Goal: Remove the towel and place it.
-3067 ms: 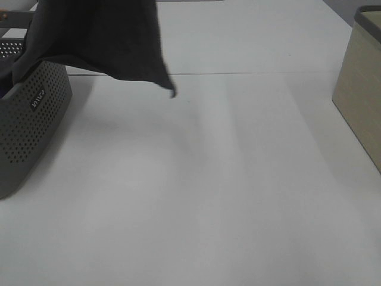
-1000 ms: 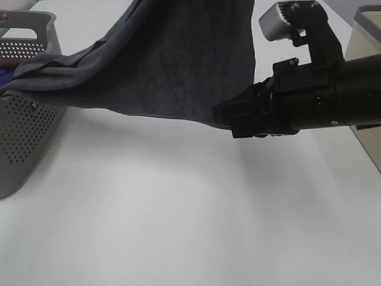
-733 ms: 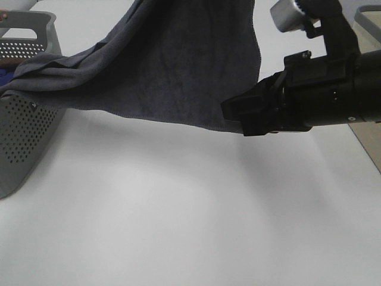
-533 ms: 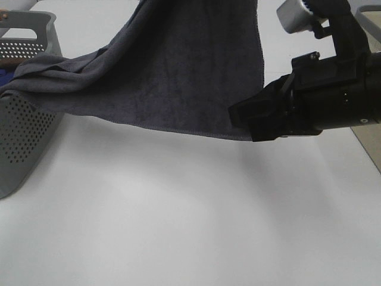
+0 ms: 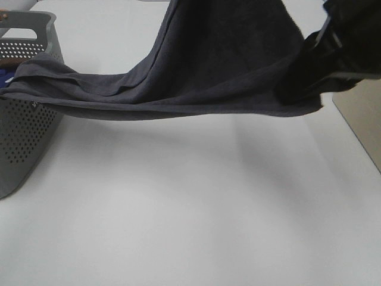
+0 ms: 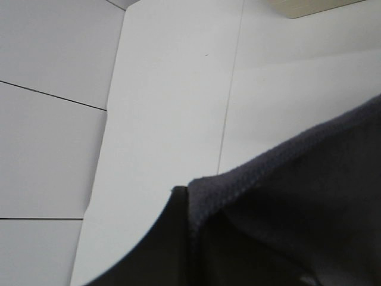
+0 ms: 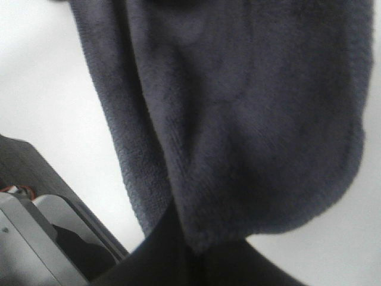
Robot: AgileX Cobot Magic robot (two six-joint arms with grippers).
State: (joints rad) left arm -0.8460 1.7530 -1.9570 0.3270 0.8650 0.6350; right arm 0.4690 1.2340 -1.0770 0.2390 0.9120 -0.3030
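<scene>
Two grips now share the towel, and that is the change you should weigh. Half a second back the right gripper is level with the hanging hem near the middle of the high view. Now it sits up at the right edge, blurred with motion, and the cloth's right corner is drawn up and outward with it. The towel hangs like a curtain in that earlier frame; it now stretches as a shallow, nearly flat sheet above the table. About three seconds back only a dark corner dangles near the basket and no right arm is in view. You cannot see the right jaws themselves, since terry covers them in the wrist view; the taut corner suggests they are clamped on the cloth. The left gripper is above the high view's top edge, where the cloth rises out of sight. Its wrist view shows the hem pressed against a dark finger, so it too appears closed on the towel. The far end is draped over the basket's rim as before, touching it; so the towel is spread but, by my reading, not yet removed. You probably need more travel away from the basket before lowering; watch that the trailing end does not drag the basket along.
</scene>
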